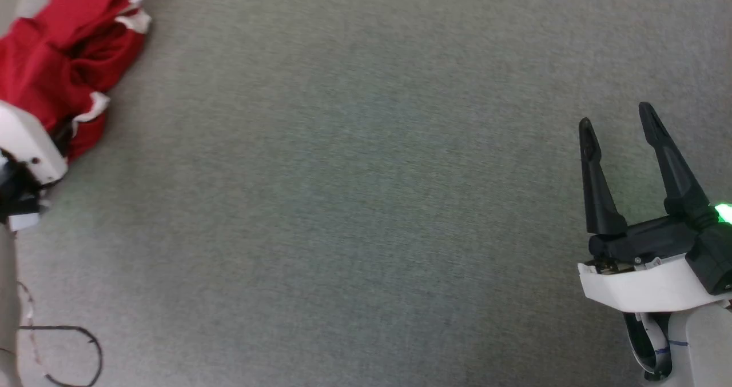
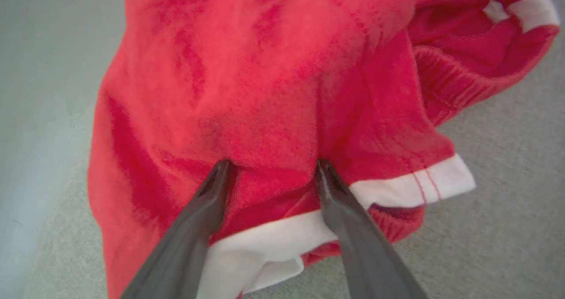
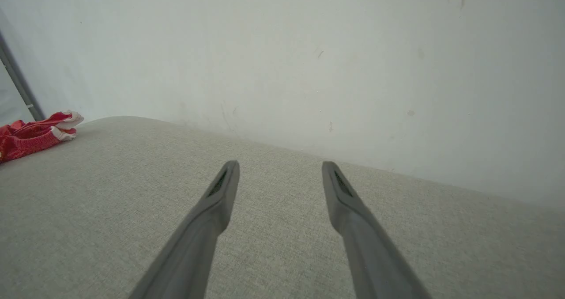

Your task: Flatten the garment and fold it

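The garment (image 1: 63,50) is a crumpled heap of bright red fabric with white trim, lying at the top left of the head view. My left arm's white wrist (image 1: 26,144) sits on its near edge and hides the fingers there. In the left wrist view my left gripper (image 2: 272,164) is open, both fingertips pushed into the red garment (image 2: 265,69) just above its white hem, with a bulge of cloth between them. My right gripper (image 1: 619,123) hovers open and empty at the lower right, far from the heap. In the right wrist view that gripper (image 3: 280,165) points toward the wall, the garment (image 3: 31,133) small at far left.
A grey fabric surface (image 1: 366,204) spreads across the whole middle. A pale wall (image 3: 309,47) rises behind its far edge, with a dark post (image 3: 17,82) at the left. A thin dark cable (image 1: 86,347) loops at the lower left.
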Controlling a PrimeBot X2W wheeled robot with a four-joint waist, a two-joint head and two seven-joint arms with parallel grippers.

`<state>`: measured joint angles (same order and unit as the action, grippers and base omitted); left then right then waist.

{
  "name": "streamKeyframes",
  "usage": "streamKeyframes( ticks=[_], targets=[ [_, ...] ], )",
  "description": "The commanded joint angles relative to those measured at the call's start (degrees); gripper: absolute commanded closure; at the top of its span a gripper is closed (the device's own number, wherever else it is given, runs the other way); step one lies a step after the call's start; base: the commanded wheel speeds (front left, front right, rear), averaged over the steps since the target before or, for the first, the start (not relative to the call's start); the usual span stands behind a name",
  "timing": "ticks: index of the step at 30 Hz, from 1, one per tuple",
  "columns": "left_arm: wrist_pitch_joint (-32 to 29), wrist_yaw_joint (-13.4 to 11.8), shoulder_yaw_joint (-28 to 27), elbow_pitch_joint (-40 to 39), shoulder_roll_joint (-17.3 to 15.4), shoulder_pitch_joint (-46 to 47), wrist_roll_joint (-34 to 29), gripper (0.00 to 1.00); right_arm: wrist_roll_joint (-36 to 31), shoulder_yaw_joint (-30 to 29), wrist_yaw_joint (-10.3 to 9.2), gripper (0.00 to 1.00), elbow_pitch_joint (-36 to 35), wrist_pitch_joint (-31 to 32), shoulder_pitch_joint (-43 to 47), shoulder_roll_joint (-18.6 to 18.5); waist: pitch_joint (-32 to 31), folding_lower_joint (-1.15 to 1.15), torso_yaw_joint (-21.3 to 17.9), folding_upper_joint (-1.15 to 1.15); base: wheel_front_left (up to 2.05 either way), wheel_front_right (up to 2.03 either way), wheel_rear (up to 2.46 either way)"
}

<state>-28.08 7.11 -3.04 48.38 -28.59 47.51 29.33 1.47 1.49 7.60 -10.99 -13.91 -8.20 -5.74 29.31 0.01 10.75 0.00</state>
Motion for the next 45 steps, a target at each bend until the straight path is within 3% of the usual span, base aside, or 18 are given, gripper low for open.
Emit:
streamKeyframes(
  ticks=[1,3,4,5,10,23,28,32,37,45],
  targets=[
    [-1.1,0.4,-0.5,1.0,-0.5,0.7,0.7,0.00,0.2,-0.2,-0.11,0.00,-0.2,-0.5,-0.9,0.0,3.2,-0.01,-3.3,0.00,0.00,0.00,0.00],
    [-4.9,0.4,-0.2,2.8,-0.6,0.7,2.1,0.00,0.3,-0.3,-0.11,0.00,0.0,-0.6,-1.0,0.1,3.2,-0.01,-3.6,0.00,0.00,0.00,0.00],
    [-6.5,0.4,0.2,3.2,-0.7,0.6,2.7,0.53,0.3,-0.4,-0.11,0.00,0.1,-0.6,-1.0,0.2,3.1,-0.01,-3.7,0.00,0.00,0.00,0.00],
    [-7.7,0.4,0.5,3.3,-0.8,0.5,3.4,1.00,0.2,-0.5,-0.11,0.00,0.3,-0.7,-1.1,0.3,3.0,-0.01,-3.8,0.00,0.00,0.00,0.00],
    [-6.3,0.4,1.2,1.6,-2.0,-1.2,6.3,1.00,0.1,-1.0,-0.11,0.00,1.7,-0.9,-1.1,1.0,0.6,-0.01,-3.5,0.00,0.00,0.00,0.00],
    [22.0,0.4,5.1,-7.0,-9.4,-1.1,1.7,1.00,0.9,-2.3,-0.11,0.00,5.6,-1.1,-0.1,2.5,-13.0,-0.01,-3.7,0.00,0.00,0.00,0.00],
    [29.0,0.4,10.0,-12.8,-9.8,0.9,-1.2,1.00,1.0,-3.7,-0.11,0.00,6.7,-1.1,1.4,2.7,-18.3,-0.01,-4.5,0.00,0.00,0.00,0.00],
    [30.9,0.4,16.7,-18.8,-9.1,0.8,-4.1,1.00,1.2,-3.9,-0.11,0.00,7.3,-1.1,2.6,2.8,-21.5,-0.01,-6.1,0.00,0.00,0.00,0.00],
    [27.8,0.4,25.6,-27.1,-6.7,-1.1,-6.5,1.00,2.2,-3.8,-0.11,0.00,7.5,-1.1,3.7,2.8,-23.5,-0.01,-9.0,0.00,0.00,0.00,0.00],
    [23.4,0.3,37.3,-34.7,3.0,-6.9,-7.5,1.00,3.2,-3.4,-0.11,0.00,7.1,-1.1,3.9,2.9,-22.1,-0.01,-15.6,0.00,0.00,0.00,0.00]
  ],
)
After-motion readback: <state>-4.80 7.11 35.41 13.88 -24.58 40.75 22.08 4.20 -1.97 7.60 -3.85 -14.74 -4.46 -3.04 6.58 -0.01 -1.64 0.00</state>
